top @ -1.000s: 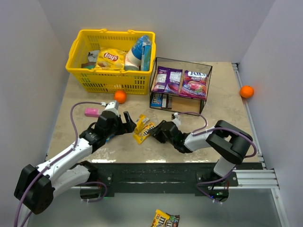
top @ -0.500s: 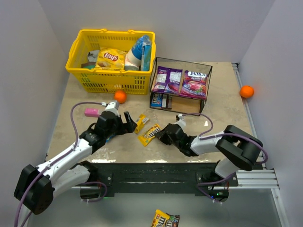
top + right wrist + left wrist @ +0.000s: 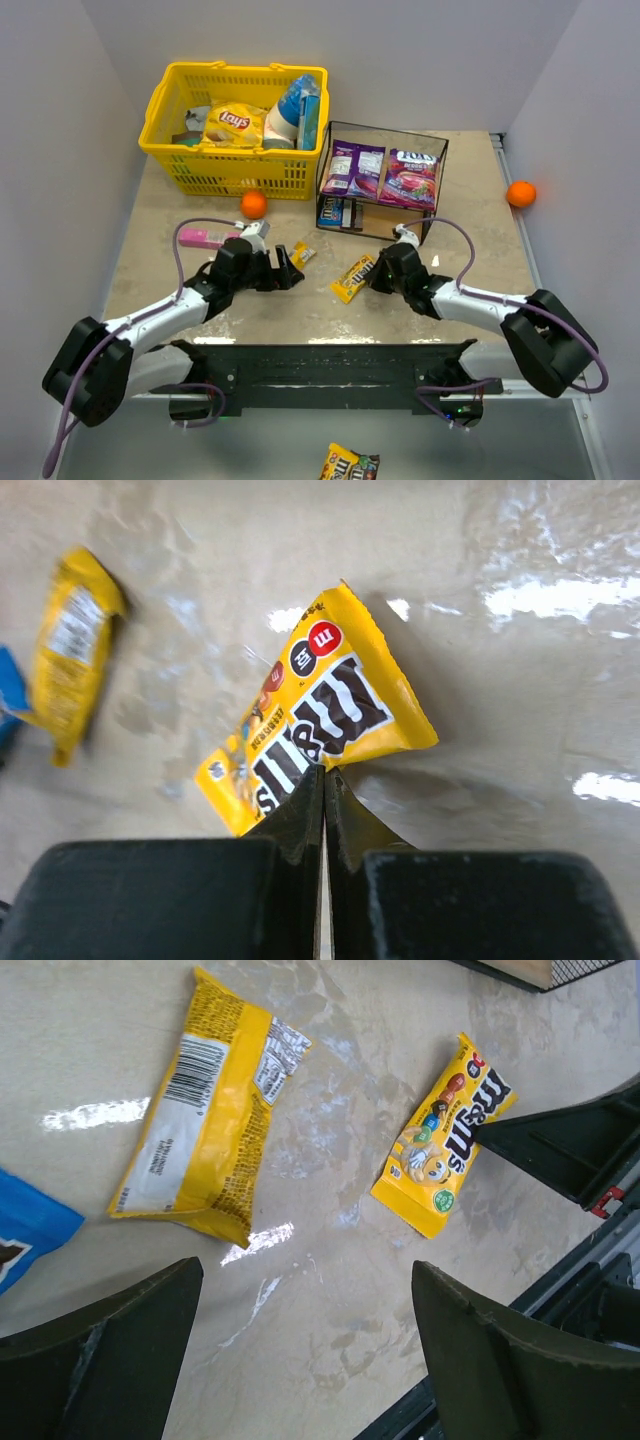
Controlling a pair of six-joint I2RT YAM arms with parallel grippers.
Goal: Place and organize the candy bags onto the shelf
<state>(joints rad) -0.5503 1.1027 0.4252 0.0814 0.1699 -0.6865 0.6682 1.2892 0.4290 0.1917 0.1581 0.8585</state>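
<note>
My right gripper is shut on the near edge of a yellow M&M's packet, seen face up in the right wrist view with the fingertips pinching its edge. A second yellow packet lies back side up on the table, just ahead of my open left gripper, whose jaws hold nothing. A blue packet shows at that view's left edge. The shelf carries two purple bags on top and a blue packet on its lower board.
A yellow basket with a Lays bag and other goods stands at the back left. An orange lies in front of it, another orange by the right wall. A pink pack lies behind my left arm. One packet lies below the table edge.
My right gripper shut on the M&M's packet and carried it right, away from the other yellow packet. The left gripper shifted slightly right and stayed open.
</note>
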